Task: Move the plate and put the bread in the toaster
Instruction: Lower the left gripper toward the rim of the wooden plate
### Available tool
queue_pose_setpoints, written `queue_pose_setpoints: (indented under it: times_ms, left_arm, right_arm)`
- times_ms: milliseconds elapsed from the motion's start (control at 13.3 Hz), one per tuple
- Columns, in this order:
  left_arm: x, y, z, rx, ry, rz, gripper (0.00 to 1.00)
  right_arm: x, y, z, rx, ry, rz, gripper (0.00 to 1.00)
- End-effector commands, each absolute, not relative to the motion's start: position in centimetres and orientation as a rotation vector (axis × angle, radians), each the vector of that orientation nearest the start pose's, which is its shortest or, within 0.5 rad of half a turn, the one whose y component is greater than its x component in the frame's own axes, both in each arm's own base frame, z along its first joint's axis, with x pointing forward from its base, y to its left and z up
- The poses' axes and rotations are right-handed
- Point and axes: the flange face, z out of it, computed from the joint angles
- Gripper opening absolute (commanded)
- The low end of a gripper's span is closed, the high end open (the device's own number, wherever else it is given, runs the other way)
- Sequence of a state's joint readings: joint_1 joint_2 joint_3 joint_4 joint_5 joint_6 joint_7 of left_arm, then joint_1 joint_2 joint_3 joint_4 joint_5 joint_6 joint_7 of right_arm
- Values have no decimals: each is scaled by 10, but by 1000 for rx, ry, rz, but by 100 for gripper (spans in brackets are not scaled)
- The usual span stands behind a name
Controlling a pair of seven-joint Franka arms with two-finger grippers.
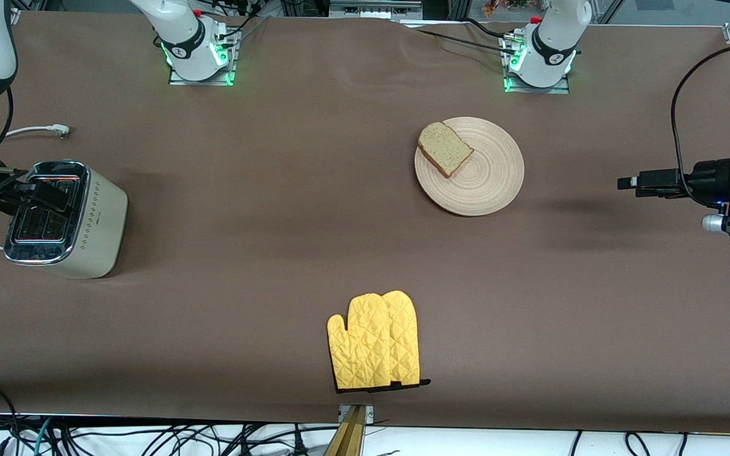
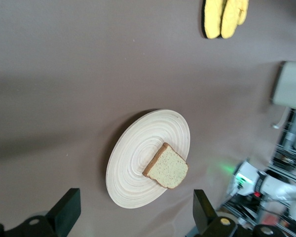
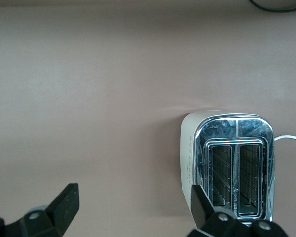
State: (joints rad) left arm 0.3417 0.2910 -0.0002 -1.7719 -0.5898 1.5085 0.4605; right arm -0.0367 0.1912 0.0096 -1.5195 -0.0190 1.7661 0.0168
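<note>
— So, any progress? 
— None: bread (image 1: 444, 149) lies on the plate (image 1: 485, 183), well apart from the toaster (image 1: 67, 218). 
— Grippers? 
— Left gripper (image 1: 631, 183) hangs beside the plate, right gripper (image 3: 133, 207) over the toaster; both spread, empty.

Bread (image 1: 444, 149) on plate (image 1: 488, 183); toaster (image 1: 64, 218) well apart.

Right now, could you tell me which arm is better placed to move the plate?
Probably the left. Its open hand hovers at the plate's end of the table, with the bread lying on it, while the right hand, also open, hangs over the toaster.
</note>
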Motion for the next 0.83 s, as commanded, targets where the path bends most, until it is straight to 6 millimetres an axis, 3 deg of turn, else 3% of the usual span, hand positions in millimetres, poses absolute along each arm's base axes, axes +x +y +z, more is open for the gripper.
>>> queue_pose_setpoints:
  times_ms: [0, 151, 452, 754]
  left_arm:
    - [561, 137, 323, 2227, -49, -320, 100]
    - [538, 148, 260, 2028, -63, -210, 100]
    - [500, 134, 177, 1889, -121, -205, 100]
    - [458, 115, 132, 1838, -128, -214, 99]
  right_arm:
    - [629, -20, 558, -3160, 48, -99, 100]
    - [629, -20, 558, -3160, 51, -99, 100]
    - [629, -20, 558, -3160, 51, -99, 100]
    - [629, -20, 556, -3160, 48, -94, 100]
